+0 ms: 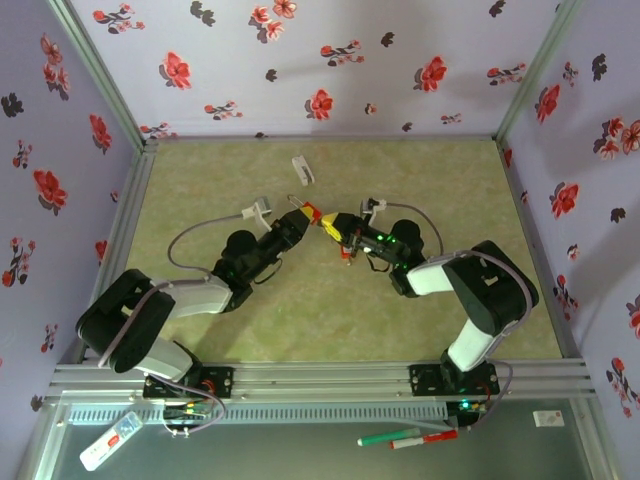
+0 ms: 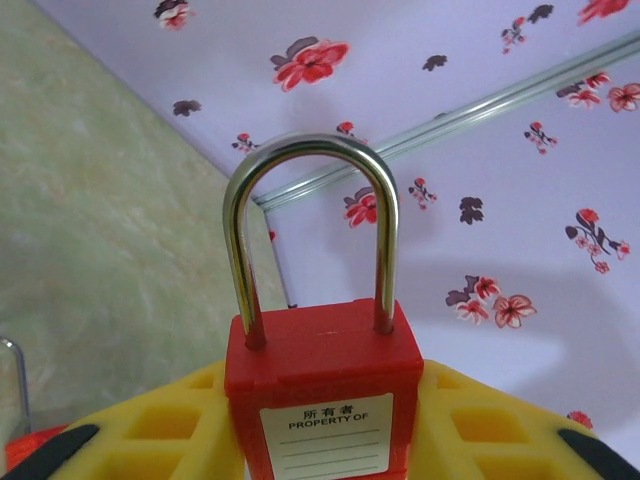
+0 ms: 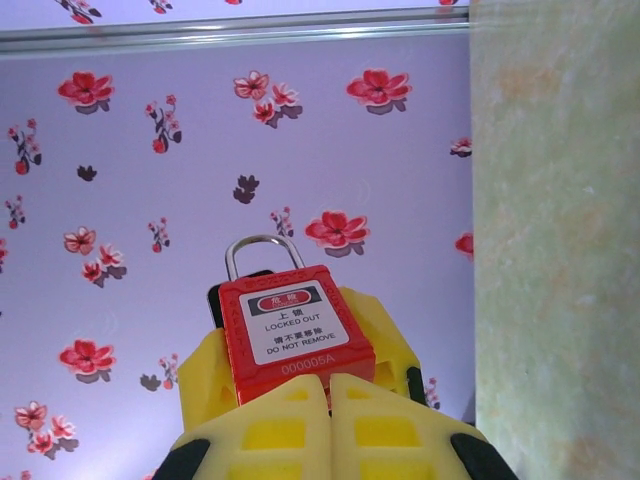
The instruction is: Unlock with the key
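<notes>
A red padlock (image 2: 322, 385) with a steel shackle (image 2: 310, 150) stands upright between the yellow fingers (image 2: 150, 425) of my left gripper (image 2: 320, 440), which is shut on its body. In the top view the padlock (image 1: 312, 213) hangs above the table's middle, where the left gripper (image 1: 303, 219) meets my right gripper (image 1: 334, 225). In the right wrist view the padlock (image 3: 290, 330) shows its "LOCKED OUT" label. The right gripper (image 3: 330, 400) has its fingers pressed together at the lock's bottom end. The key is hidden between them; a second red padlock lies on the table below that gripper.
A small white object (image 1: 302, 168) lies on the green table toward the back. Flowered walls (image 1: 300, 60) close in the back and both sides. Two markers (image 1: 405, 437) and a white item (image 1: 110, 440) rest on the near ledge in front of the arm bases.
</notes>
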`<state>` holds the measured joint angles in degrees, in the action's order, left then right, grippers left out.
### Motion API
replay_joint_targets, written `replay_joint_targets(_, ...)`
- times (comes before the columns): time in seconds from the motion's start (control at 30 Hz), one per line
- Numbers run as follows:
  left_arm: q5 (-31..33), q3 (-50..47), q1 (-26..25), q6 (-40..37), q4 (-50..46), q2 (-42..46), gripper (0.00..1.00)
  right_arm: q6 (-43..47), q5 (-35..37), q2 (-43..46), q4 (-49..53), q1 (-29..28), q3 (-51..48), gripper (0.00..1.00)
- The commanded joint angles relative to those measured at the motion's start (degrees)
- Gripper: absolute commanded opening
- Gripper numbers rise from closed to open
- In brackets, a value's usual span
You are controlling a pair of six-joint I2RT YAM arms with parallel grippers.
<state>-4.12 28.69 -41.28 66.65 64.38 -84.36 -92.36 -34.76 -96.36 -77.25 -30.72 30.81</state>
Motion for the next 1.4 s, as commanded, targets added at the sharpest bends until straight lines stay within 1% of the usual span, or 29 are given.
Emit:
replay_joint_targets(0.0, -5.99, -1.61, -0.38, -7.12, 3.91, 2.22, 0.0, -4.23, 6.31, -0.59, -2.1, 2.51, 2.01, 0.0)
replay_joint_targets(0.17, -6.2, -1.18, -0.38, -7.63, 2.61, 2.18, 0.0, -5.02, 5.04, -0.32, -2.11, 2.42, 2.5, 0.0)
replay_joint_targets(0.2, -6.16, -1.03, -0.35, -7.6, 1.71, 2.18, 0.0, -5.02, 4.68, -0.2, -2.11, 2.42, 2.58, 0.02)
replay_joint_targets(0.23, -6.16, -0.75, -0.26, -7.5, 0.58, 2.24, 0.0, -5.11, 4.3, -0.08, -2.11, 2.42, 2.51, 0.06)
replay_joint_targets(0.27, -6.16, -0.43, -0.17, -7.5, -0.65, 2.4, 0.0, -5.2, 4.02, -0.1, -2.11, 2.42, 2.42, 0.13)
replay_joint_targets(0.33, -6.25, 0.44, 0.06, -8.05, -4.79, 3.23, 0.0, -4.83, 3.15, 0.02, -1.59, 2.57, 2.09, 0.32)
replay_joint_targets(0.37, -6.25, 0.83, 0.06, -8.82, -6.94, 3.95, 0.0, -4.33, 2.86, 0.3, -0.62, 2.64, 1.66, 0.4)
replay_joint_targets(0.4, -6.24, 1.55, 0.12, -9.82, -10.52, 4.98, 0.0, -3.46, 2.84, 0.77, 0.77, 2.81, 1.22, 0.46)
replay_joint_targets(0.47, -6.17, 3.49, 0.13, -13.26, -19.77, 7.6, 0.0, -1.1, 2.85, 2.44, 3.65, 3.41, -0.22, 0.5)
replay_joint_targets(0.53, -5.68, 6.64, 0.09, -17.57, -32.39, 10.7, 0.0, 2.08, 2.73, 5.58, 8.78, 4.5, -1.74, 0.54)
replay_joint_targets(0.57, -5.34, 8.32, 0.08, -20.34, -37.69, 11.76, 0.0, 4.21, 2.62, 7.5, 12.02, 5.09, -2.33, 0.55)
replay_joint_targets(0.6, -5.05, 10.54, -0.08, -23.28, -45.03, 12.93, 0.0, 7.33, 2.57, 10.15, 16.66, 5.8, -2.71, 0.56)
replay_joint_targets(0.67, -4.27, 14.7, -1.2, -30.74, -57.27, 13.9, 0.0, 16.13, 2.83, 16.39, 30.64, 6.48, -1.9, 0.58)
replay_joint_targets(0.73, -2.85, 19.49, -3.49, -39.76, -68.43, 13.38, 0.0, 30.65, 4.98, 23.95, 51.71, 6.0, 2.39, 0.58)
replay_joint_targets(0.77, -2.2, 21.15, -4.6, -43.37, -72.62, 12.85, 0.0, 36.9, 6.79, 26.77, 60.13, 5.46, 4.3, 0.58)
replay_joint_targets(0.8, -1.72, 22.83, -5.96, -47.17, -76.4, 12.08, 0.0, 42.3, 8.12, 29.62, 66.42, 4.86, 6.03, 0.58)
replay_joint_targets(0.83, -1.04, 24.1, -7.27, -50.39, -79.39, 11.21, 0.0, 45.66, 8.01, 31.83, 69.65, 4.53, 6.9, 0.58)
replay_joint_targets(0.93, -0.45, 25.75, -9.55, -55.36, -82.79, 9.76, 0.0, 50.56, 5.24, 34.66, 75.02, 4.14, 8.83, 0.55)
replay_joint_targets(1.03, -0.84, 26.63, -10.14, -57.05, -83.19, 9.36, 0.0, 53.7, 5.02, 35.18, 78.87, 2.33, 9.31, 0.49)
replay_joint_targets(1.13, -2.12, 28.24, -10.39, -57.87, -84.2, 8.67, 0.0, 54.02, 5.64, 35.12, 78.41, 0.21, 8.1, 0.45)
replay_joint_targets(1.37, -2.12, 30.99, -11.81, -58.89, -86.6, 5.57, 0.0, 53.27, 6.89, 32.25, 75.72, -5.4, 7.69, 0.41)
